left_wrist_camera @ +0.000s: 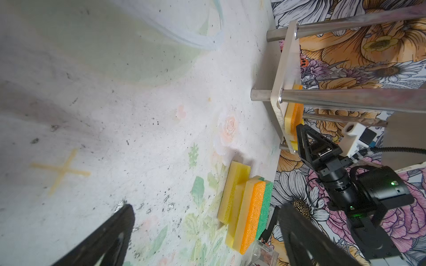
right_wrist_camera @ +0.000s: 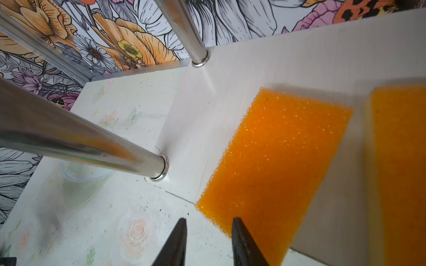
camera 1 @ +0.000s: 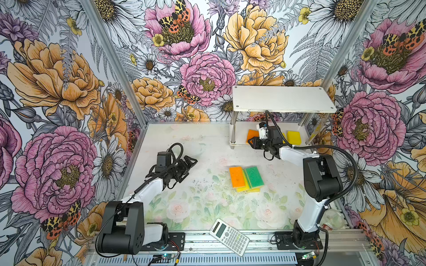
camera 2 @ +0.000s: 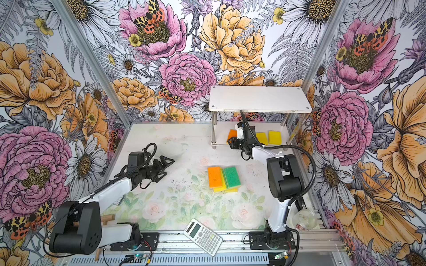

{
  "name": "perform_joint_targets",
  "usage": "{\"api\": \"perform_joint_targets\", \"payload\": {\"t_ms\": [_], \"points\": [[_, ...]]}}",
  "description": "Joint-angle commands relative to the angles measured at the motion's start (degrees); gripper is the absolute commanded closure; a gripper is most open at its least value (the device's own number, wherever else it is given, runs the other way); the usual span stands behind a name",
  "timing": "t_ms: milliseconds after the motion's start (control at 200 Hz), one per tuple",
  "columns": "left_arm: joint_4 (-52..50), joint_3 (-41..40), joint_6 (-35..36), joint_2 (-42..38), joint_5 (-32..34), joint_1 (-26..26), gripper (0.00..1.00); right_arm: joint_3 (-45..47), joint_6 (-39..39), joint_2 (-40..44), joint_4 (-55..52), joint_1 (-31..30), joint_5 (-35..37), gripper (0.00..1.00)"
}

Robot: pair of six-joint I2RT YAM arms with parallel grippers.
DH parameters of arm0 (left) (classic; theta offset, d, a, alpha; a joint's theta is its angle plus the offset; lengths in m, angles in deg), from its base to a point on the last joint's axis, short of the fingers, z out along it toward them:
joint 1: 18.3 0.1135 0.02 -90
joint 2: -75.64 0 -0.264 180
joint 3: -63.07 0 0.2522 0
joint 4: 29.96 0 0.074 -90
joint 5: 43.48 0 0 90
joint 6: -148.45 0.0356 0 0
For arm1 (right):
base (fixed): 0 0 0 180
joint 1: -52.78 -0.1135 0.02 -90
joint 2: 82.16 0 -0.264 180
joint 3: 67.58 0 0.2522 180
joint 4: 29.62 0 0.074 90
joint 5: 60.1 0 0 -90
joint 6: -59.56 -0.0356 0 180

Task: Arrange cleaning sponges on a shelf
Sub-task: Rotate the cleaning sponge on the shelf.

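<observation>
Shelf [camera 1: 283, 99], upper right in both top views, lower board holding orange sponge [right_wrist_camera: 272, 161] and yellow sponges [camera 2: 274, 137] flat, side by side to leave room; right end effector [right_wrist_camera: 208, 224] at its front edge, narrowly parted, empty; left end effector [camera 1: 190, 161] wide open, empty; spare sponges [camera 1: 246, 179] stacked on the tabletop [camera 1: 196, 207], frame centre.

2 front posts [camera 1: 232, 131] flanking shelf [camera 1: 283, 99] opening

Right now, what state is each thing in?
shelf: upright.
left gripper: open, empty, over the table.
right gripper: jaws apart, empty, at shelf's front edge.
orange sponge: flat on lower board.
yellow sponge: flat on lower board.
sponge pile: stacked on table.
calculator: face up, front edge.
</observation>
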Motion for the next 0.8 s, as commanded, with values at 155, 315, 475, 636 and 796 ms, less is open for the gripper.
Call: {"api": "perform_joint_targets", "payload": {"t_ms": [155, 315, 475, 636, 796], "points": [[-0.4, -0.68, 1.66, -0.8, 0.28, 0.72, 0.01, -1.87, 3.41, 0.31, -3.11, -0.27, 5.41, 0.65], [-0.55, -0.77, 1.66, -1.09, 0.33, 0.72, 0.01, -2.11, 4.77, 0.58, -3.99, -0.07, 8.2, 0.66], [-0.8, -0.6, 1.75, -1.27, 0.3, 0.72, 0.01, -2.2, 6.14, 1.52, -4.51, 0.04, 10.76, 0.66], [-0.89, -0.33, 1.67, -1.18, 0.33, 0.72, 0.01, -2.88, 7.42, 2.42, -5.79, 0.26, 12.59, 0.66], [-0.96, -0.22, 1.66, -1.22, 0.21, 0.67, 0.01, -3.02, 9.21, 3.6, -6.09, 0.32, 13.01, 0.66]]}}
